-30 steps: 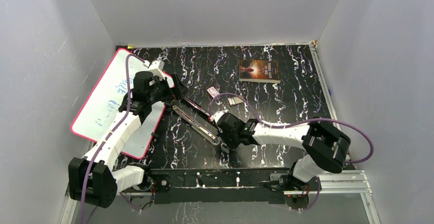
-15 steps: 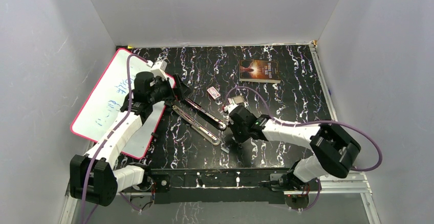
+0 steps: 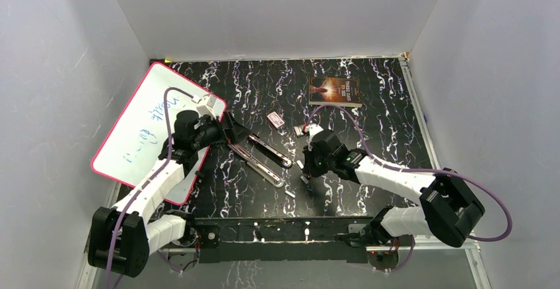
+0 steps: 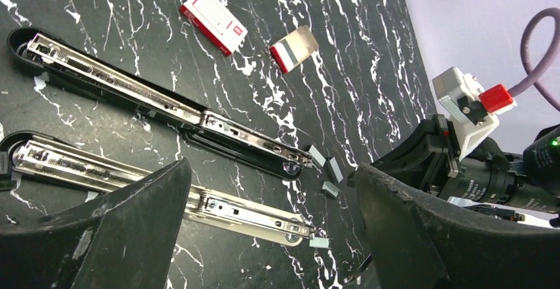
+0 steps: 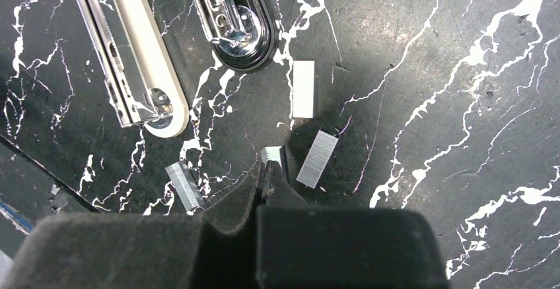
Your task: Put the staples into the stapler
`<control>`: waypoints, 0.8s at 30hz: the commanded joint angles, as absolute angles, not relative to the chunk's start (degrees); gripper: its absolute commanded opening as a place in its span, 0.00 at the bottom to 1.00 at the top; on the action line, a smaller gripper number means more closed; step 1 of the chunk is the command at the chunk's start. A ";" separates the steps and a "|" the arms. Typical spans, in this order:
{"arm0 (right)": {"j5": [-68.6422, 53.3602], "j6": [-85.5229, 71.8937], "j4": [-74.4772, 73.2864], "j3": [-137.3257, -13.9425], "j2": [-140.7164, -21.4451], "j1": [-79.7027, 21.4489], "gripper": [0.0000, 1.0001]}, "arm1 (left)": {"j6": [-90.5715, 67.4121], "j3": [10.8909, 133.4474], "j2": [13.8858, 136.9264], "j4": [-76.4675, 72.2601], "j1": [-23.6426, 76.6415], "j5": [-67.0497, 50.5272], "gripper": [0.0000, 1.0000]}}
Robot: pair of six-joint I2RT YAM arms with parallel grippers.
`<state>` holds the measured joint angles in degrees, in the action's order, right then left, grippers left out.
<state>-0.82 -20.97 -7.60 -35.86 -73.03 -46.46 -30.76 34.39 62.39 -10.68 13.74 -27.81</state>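
Left end effector: fingers spread wide, nothing between them, poised at the near ends of two staplers and next to the corner of a pink-framed whiteboard. Black stapler: opened out flat on the black marbled surface, metal rail up, running away from the left end effector toward the right one. Pale stapler: also opened flat with its rail up, just beside the black one but apart from it, passing between the spread fingers in the left wrist view. Right end effector: fingers pressed together, tips pointing down at the surface just past the staplers' far ends. Staples: loose on the surface around those tips, none in either stapler. Short strip: right at the tips; whether it is touched or pinched cannot be told. Grey strip: just right of the tips. White strip: further ahead of the tips, near the black stapler's rounded end. Fourth strip: left of the tips, near the pale stapler's end. Red-and-white staple box and small silvery open box: beyond the right end effector, the silvery one close to its wrist. Book: further beyond, well apart.
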 commanded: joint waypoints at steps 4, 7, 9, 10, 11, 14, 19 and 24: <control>-3.43 -18.50 -8.44 -36.66 -72.19 -46.19 0.24 | -31.14 34.23 59.70 -15.58 14.08 -29.07 0.93; -5.24 -16.70 -9.39 -37.34 -73.24 -46.88 0.31 | -30.74 34.63 60.11 -15.22 14.14 -29.27 0.93; -4.74 -16.08 -9.36 -37.66 -73.78 -47.76 0.35 | -30.76 34.73 60.29 -15.13 14.14 -29.27 0.93; -4.33 -15.73 -9.52 -37.96 -74.12 -48.00 0.36 | -30.76 34.75 60.38 -15.12 14.09 -29.25 0.93; -3.86 -15.59 -9.64 -38.31 -74.55 -48.29 0.38 | -30.71 34.82 60.42 -15.04 14.02 -29.33 0.93; -2.72 -15.25 -9.52 -39.12 -75.88 -48.49 0.40 | -30.71 34.93 60.49 -14.80 14.14 -29.43 0.93; -0.89 -14.72 -8.87 -40.62 -77.63 -48.52 0.42 | -30.00 35.39 60.55 -13.99 14.03 -29.53 0.93; -0.49 -13.91 -8.72 -42.44 -80.82 -48.52 0.44 | -29.62 35.45 60.90 -13.71 14.13 -29.71 0.93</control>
